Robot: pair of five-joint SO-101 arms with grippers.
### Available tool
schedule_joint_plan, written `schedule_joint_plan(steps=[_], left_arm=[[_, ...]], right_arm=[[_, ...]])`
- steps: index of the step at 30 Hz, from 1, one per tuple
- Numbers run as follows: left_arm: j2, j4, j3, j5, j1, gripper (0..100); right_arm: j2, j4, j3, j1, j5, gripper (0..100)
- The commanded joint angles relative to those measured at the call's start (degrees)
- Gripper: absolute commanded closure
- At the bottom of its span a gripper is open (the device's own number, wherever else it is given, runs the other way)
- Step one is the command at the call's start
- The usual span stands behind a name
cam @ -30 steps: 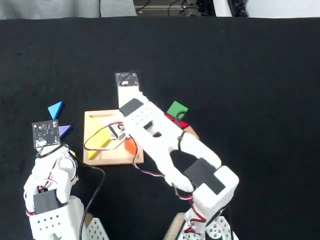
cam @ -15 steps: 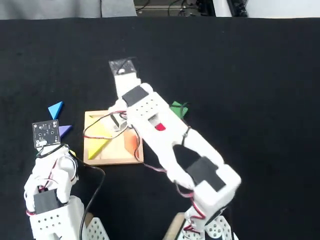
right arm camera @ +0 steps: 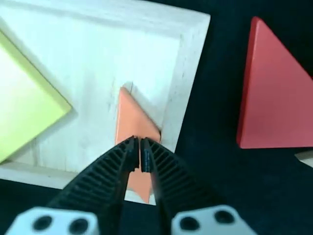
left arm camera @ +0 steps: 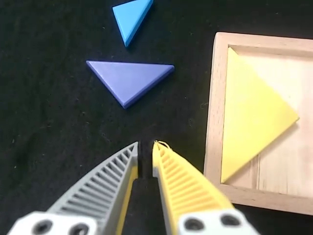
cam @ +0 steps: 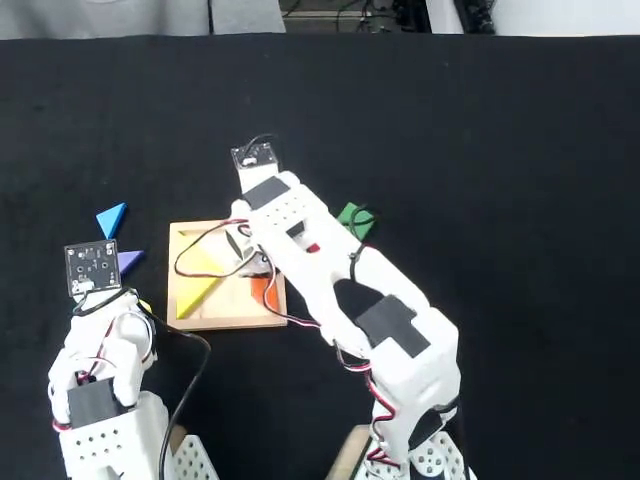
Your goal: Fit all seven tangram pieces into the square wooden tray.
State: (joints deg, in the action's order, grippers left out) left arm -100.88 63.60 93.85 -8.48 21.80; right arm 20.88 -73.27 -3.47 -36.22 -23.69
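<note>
In the square wooden tray, left of centre: yellow triangle against the left wall, orange parallelogram overlapping the rim at the near right corner. Right claw pinched narrow just over the orange parallelogram; left claw narrow too, near left, short of the purple triangle.

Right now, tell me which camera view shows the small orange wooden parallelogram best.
Right wrist view: the orange parallelogram lies close up against the wooden tray's wall. The high view catches just a sliver beside the right arm.
</note>
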Motion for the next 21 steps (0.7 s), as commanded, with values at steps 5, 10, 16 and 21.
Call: schedule_joint_plan(steps=[5, 10, 16, 21], left_arm=[[-0.3, -1.2, -0.2, -0.5, -0.7, 93], [-0.3, -1.2, -0.2, -0.5, -0.7, 93], [-0.3, -1.2, -0.2, -0.5, -0.7, 93], [-0.3, -1.2, -0.2, -0.5, -0.7, 93]], right_arm=[[0.1, -2.1, 4.4, -1.2, 0.9, 98.8], [1.5, -1.0, 3.6, -1.8, 1.1, 98.8], [1.6, -0.3, 3.6, -1.1, 1.0, 98.8], [2.9, 3.9, 3.1, -1.0, 1.0, 98.7]])
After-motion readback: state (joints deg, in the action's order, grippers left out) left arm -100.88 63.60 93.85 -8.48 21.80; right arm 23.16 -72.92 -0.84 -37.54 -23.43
